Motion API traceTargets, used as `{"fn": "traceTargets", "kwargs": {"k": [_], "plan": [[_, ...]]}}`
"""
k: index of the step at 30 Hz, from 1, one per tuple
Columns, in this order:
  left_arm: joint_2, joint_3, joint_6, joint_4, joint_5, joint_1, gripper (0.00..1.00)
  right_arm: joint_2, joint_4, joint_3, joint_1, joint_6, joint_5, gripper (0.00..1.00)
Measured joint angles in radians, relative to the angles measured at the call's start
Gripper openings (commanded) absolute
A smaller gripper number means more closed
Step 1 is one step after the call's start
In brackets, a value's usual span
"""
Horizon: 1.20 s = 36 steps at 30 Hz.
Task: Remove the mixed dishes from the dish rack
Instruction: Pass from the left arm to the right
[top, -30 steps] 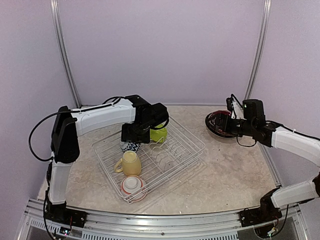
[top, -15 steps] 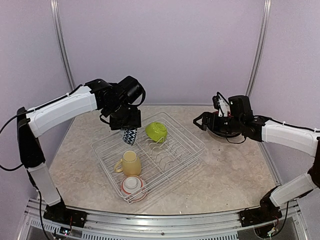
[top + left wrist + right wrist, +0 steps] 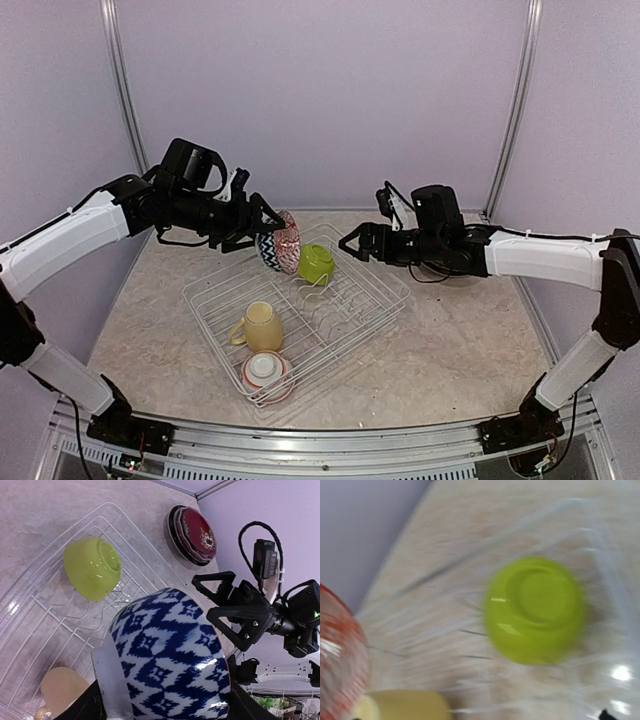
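My left gripper (image 3: 262, 226) is shut on the blue-patterned bowl (image 3: 277, 243) and holds it tilted in the air above the far end of the white dish rack (image 3: 372, 300). The bowl (image 3: 170, 660) takes up the lower middle of the left wrist view. My right gripper (image 3: 354, 243) is open and empty, just right of the lime green bowl (image 3: 317, 264), which lies upside down in the rack. The right wrist view shows this bowl (image 3: 535, 611) blurred. A pale yellow mug (image 3: 261, 326) and a red-white bowl (image 3: 266, 371) sit in the rack's near part.
A stack of dark red and black plates (image 3: 193, 534) lies on the table right of the rack; my right arm hides it in the top view. Metal frame posts stand at the back corners.
My left gripper lifted the blue-patterned bowl out of the rack and tilted it sideways. My right arm left the plate stack and swung left to the lime green bowl.
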<state>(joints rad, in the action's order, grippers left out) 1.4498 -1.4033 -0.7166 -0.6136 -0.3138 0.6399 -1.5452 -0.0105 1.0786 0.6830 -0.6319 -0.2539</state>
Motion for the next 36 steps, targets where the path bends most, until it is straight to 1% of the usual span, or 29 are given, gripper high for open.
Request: {"fn": "traceTargets", "kwargs": {"k": [3, 6, 13, 16, 20, 26, 27, 29, 31, 34, 35, 36], "plan": [[-0.001, 0.041, -0.005, 0.089, -0.101, 0.000, 0.48, -0.045, -0.069, 0.025, 0.033, -0.030, -0.050, 1.00], [0.000, 0.062, -0.013, 0.133, -0.163, 0.000, 0.48, -0.079, -0.136, 0.029, 0.053, -0.066, -0.095, 0.98], [0.008, 0.063, -0.035, 0.216, -0.259, 0.003, 0.47, -0.142, -0.281, 0.029, 0.068, -0.159, -0.176, 0.75], [0.022, 0.063, -0.042, 0.234, -0.275, 0.009, 0.47, -0.155, -0.331, 0.026, 0.068, -0.195, -0.198, 0.62], [0.045, 0.063, -0.045, 0.241, -0.289, 0.018, 0.46, -0.157, -0.392, 0.017, 0.069, -0.233, -0.219, 0.41], [0.074, 0.056, -0.045, 0.240, -0.303, 0.023, 0.47, -0.158, -0.454, -0.001, 0.071, -0.267, -0.238, 0.01], [0.077, 0.053, -0.051, 0.239, -0.304, 0.023, 0.48, -0.159, -0.456, -0.007, 0.070, -0.262, -0.240, 0.00], [0.081, 0.040, -0.075, 0.235, -0.278, 0.011, 0.52, -0.159, -0.459, -0.021, 0.074, -0.228, -0.256, 0.00], [0.084, 0.033, -0.066, 0.219, -0.272, 0.002, 0.61, -0.159, -0.450, -0.022, 0.079, -0.230, -0.234, 0.00], [0.084, 0.033, -0.053, 0.216, -0.262, 0.004, 0.86, -0.156, -0.439, -0.023, 0.079, -0.217, -0.223, 0.00], [0.084, 0.033, -0.040, 0.217, -0.262, 0.005, 0.93, -0.150, -0.427, -0.023, 0.080, -0.214, -0.217, 0.00], [0.082, 0.033, -0.030, 0.221, -0.273, 0.007, 0.97, -0.144, -0.410, -0.023, 0.080, -0.214, -0.210, 0.00]]}}
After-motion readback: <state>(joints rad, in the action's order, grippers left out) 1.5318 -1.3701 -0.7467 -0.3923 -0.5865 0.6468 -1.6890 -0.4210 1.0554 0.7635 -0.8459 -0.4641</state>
